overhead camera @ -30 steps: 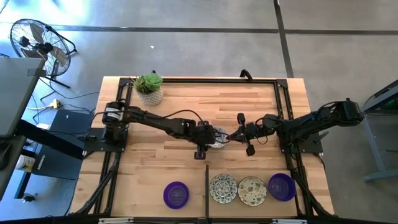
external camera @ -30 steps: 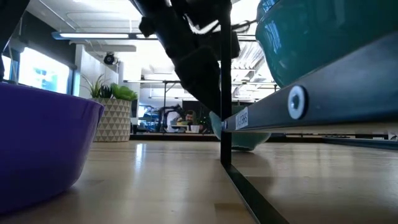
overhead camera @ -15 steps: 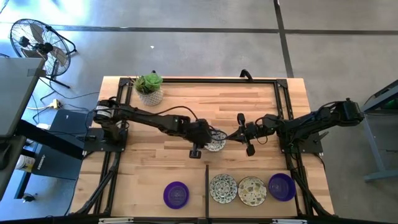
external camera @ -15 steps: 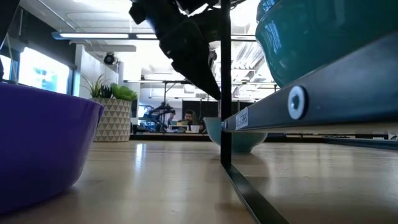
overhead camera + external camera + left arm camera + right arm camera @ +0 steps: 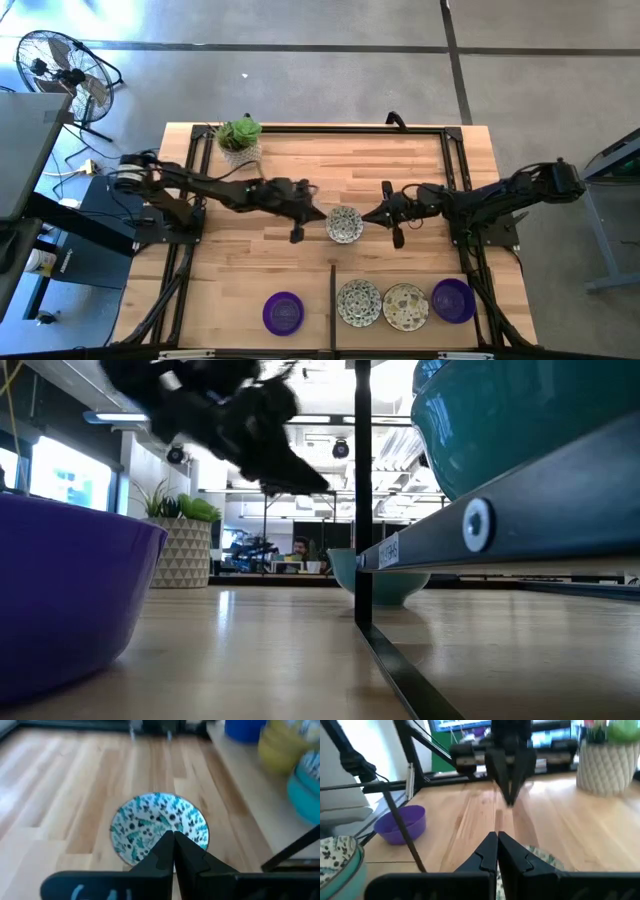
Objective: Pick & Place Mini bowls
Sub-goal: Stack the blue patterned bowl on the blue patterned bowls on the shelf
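Wooden bench (image 5: 300, 260) from above: the left tool (image 5: 318, 216), which a second ago sat over the middle patterned bowl (image 5: 344, 224), has drawn back toward its own side and now stands just beside that bowl, fingers pinched together on nothing. The right tool (image 5: 366, 219), also closed and empty, waits just off the bowl's other side. More than five mini bowls are in view: the one in the middle plus a front row of a purple bowl (image 5: 283, 311), two stacks of speckled bowls (image 5: 359, 302) (image 5: 405, 306) and a second purple bowl (image 5: 453, 299); all look empty. One potted plant (image 5: 240, 140) stands at the far edge. At bench height, the dark left arm (image 5: 215, 415) has lifted clear of the teal-sided bowl (image 5: 385, 582) it earlier hid. Through the left wrist camera, closed fingers (image 5: 172, 852) point at the patterned bowl (image 5: 159, 827), which holds nothing. Through the right wrist camera, shut fingers (image 5: 497, 852) face the left tool (image 5: 510, 797), with one purple bowl (image 5: 402, 822) aside.
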Controlling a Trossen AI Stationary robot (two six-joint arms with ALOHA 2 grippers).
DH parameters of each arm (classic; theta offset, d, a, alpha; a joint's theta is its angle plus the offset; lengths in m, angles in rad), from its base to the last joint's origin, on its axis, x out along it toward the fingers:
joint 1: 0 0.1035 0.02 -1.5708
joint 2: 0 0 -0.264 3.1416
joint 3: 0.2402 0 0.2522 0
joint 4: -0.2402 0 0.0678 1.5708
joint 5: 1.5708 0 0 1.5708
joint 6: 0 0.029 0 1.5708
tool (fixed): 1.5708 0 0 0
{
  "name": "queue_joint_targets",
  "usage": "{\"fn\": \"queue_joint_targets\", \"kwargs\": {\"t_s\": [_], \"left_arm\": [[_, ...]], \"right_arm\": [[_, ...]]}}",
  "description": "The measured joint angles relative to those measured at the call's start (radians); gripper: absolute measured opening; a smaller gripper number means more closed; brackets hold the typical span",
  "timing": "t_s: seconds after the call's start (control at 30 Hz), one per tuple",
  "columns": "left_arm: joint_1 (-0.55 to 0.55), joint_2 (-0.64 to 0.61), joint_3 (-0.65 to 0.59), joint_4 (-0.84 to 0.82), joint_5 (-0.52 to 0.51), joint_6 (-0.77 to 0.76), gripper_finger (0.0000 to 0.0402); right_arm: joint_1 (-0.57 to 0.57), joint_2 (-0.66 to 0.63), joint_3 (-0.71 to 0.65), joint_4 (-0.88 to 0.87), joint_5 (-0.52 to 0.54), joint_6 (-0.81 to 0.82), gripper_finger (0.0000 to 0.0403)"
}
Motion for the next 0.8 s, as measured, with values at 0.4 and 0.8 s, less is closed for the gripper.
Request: {"fn": "queue_joint_targets", "kwargs": {"t_s": [0.4, 0.8], "left_arm": [[0.115, -0.045, -0.426, 0.729, 0.039, -0.092, 0.0005], [0.257, -0.044, -0.534, 0.896, 0.195, -0.089, 0.0005]], "right_arm": [[-0.129, -0.005, 0.270, -0.691, 0.145, 0.247, 0.0045], [-0.232, 0.179, 0.503, -0.989, -0.026, 0.334, 0.0169]]}}
